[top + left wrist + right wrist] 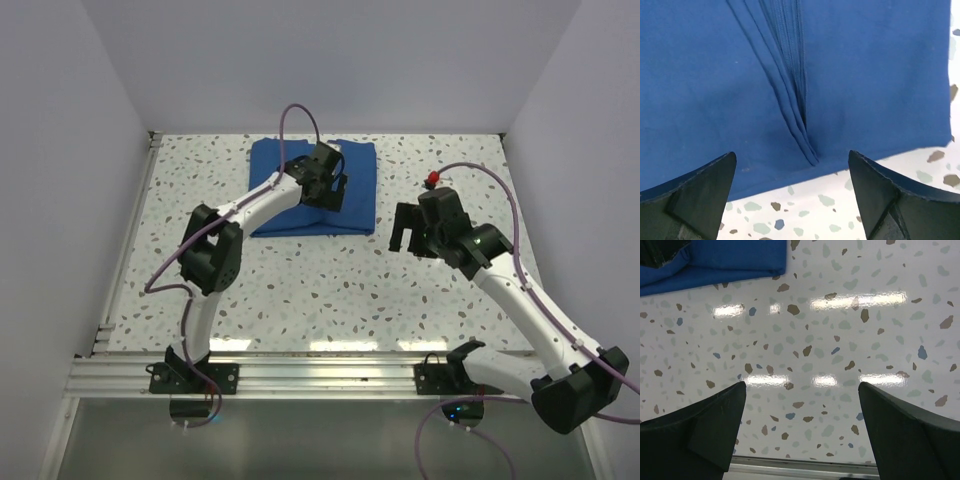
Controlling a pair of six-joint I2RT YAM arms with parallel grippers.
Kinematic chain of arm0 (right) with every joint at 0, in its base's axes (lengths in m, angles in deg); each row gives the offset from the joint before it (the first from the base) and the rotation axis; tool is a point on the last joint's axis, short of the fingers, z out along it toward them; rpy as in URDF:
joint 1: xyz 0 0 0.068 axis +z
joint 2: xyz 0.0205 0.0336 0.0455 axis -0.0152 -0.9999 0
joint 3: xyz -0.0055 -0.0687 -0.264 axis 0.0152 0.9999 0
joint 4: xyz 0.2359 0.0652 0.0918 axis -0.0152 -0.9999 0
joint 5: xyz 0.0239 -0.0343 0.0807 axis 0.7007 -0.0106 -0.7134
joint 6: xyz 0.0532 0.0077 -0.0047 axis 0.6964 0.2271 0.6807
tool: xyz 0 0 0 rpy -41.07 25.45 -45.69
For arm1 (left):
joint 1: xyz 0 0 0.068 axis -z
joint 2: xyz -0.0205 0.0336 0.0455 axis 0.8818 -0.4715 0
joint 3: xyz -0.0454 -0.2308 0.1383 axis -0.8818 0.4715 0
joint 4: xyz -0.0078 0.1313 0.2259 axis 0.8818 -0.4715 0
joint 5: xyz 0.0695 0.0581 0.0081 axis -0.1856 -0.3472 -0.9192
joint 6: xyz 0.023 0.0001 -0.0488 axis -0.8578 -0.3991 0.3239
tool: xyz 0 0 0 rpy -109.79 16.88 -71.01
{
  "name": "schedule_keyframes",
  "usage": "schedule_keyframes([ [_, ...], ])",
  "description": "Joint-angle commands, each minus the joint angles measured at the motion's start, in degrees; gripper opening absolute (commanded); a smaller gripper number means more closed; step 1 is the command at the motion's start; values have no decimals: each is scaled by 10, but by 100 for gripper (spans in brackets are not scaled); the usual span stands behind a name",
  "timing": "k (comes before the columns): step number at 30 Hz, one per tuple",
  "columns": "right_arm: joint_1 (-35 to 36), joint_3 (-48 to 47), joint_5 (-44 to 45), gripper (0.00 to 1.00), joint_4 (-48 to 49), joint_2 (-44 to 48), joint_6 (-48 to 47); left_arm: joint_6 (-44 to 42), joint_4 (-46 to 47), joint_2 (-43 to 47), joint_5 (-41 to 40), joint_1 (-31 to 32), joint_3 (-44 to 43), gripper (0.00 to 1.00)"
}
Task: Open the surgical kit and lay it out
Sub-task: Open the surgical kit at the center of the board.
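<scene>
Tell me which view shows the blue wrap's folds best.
The left wrist view: the blue wrap fills it, folds sharp at centre. Top external shows its whole outline, partly under the left arm; right wrist shows only a corner.

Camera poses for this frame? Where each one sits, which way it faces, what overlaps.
Top external: above and behind the bases, looking down at the speckled terrazzo table; both arms show, left gripper over the folded royal-blue cloth wrap, right gripper beside it.
Left wrist: on the left arm, looking down at the wrap's pleats and edge; own dark fingers at the bottom.
Right wrist: looking down at mostly tabletop, a wrap corner top left; own fingers at the bottom.
Shared: the wrap shows in all three.
</scene>
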Motion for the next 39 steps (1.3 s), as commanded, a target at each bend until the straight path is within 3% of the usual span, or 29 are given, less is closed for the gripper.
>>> schedule_keyframes([
  [1, 1, -37, 26, 98, -25, -14, -18, -8, -14, -14, -38, -6, -45, 96],
  [13, 2, -23, 38, 98, -8, -15, -35, -1, -26, -69, -51, -4, -56, 72],
  [16, 0, -28, 33, 99, 2, -27, -36, 1, -47, -79, -66, -4, -77, 44],
  [17, 1, -32, 30, 98, 5, -33, -36, 3, -57, -79, -76, -4, -82, 24],
  [20, 0, -43, 25, 98, 19, -49, -37, 13, -83, -70, -95, -6, -110, 0],
  [23, 1, -68, -9, 98, 39, -68, -58, 31, -132, -54, -100, -24, -161, 0],
  [27, 11, -125, -49, 98, 58, -143, -76, 51, -157, 10, -98, -72, -162, 0],
  [30, 30, -187, -56, 97, 64, -195, -77, 71, -173, 78, -103, -136, -121, 0],
  [33, 52, -261, -56, 96, 60, -281, -77, 66, -154, 158, -95, -207, -27, 0],
  [35, 60, -315, -63, 95, 55, -344, -77, 51, -122, 208, -82, -246, 57, 13],
  [36, 69, -330, -65, 95, 54, -363, -76, 49, -116, 221, -86, -256, 84, 24],
  [37, 73, -360, -71, 95, 56, -382, -75, 49, -112, 232, -91, -264, 127, 55],
  [39, 82, -388, -81, 95, 57, -439, -75, 53, -111, 254, -107, -282, 164, 99],
])
